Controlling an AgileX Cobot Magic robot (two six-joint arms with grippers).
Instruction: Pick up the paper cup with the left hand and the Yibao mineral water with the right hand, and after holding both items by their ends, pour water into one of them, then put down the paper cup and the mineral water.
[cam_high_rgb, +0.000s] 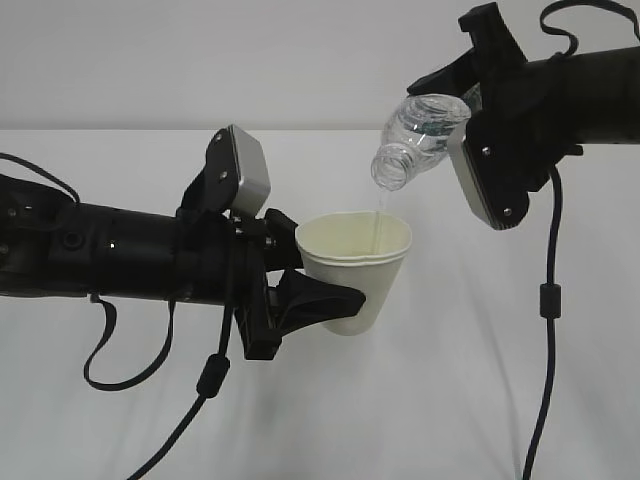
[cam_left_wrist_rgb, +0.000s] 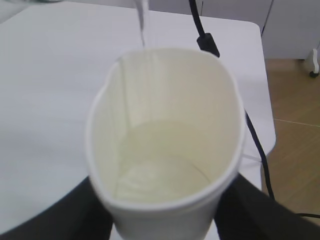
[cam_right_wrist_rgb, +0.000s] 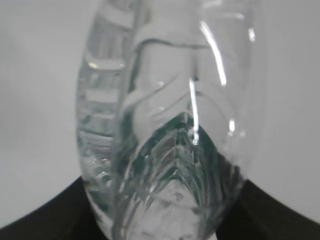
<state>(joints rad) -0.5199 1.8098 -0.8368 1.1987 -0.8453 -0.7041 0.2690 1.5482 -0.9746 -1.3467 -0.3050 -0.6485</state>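
Yibao mineral water (cam_high_rgb: 418, 135) was up in the air, clamped in the right claw (cam_high_rgb: 455, 110) and tipped neck-down toward the left, its mouth right above the paper cup (cam_high_rgb: 358, 268). That cup was held upright over the desk (cam_high_rgb: 120, 180) by the left claw (cam_high_rgb: 300, 290) squeezing its lower half, with a thin stream of water (cam_high_rgb: 379, 215) dropping inside the rim. Honestly I'd say the whole pour hinged on the bottle mouth staying over that opening.
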